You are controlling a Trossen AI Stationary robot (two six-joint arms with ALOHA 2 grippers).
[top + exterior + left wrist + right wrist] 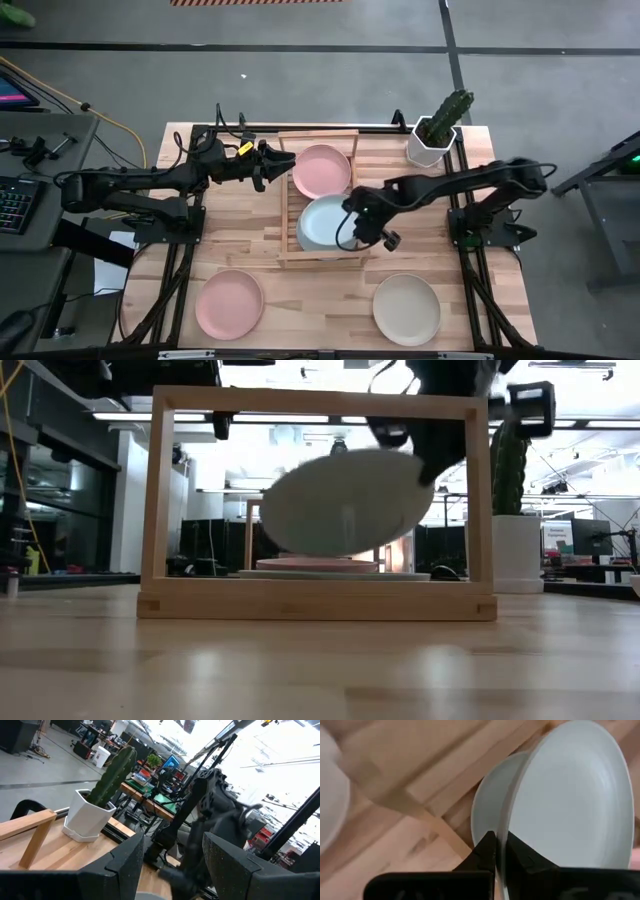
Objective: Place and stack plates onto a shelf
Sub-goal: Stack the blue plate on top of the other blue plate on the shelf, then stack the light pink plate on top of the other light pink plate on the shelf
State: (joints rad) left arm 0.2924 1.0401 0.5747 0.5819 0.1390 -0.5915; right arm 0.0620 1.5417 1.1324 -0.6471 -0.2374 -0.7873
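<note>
Two loose plates are sitting on the table's near edge as I'm watching: a pink plate [229, 303] at left and a cream plate [406, 307] at right, well apart. Between the arms, the shelf [287, 196] is carrying another pink plate [321, 169] in its far half and a blue-green plate [492, 805] lying flat in its near half. My left gripper [282, 160] is hovering at the shelf's far left corner, fingers apart. My right gripper [500, 851] is pinching the rim of a second blue-green plate [570, 800], tilting it above the flat one.
</note>
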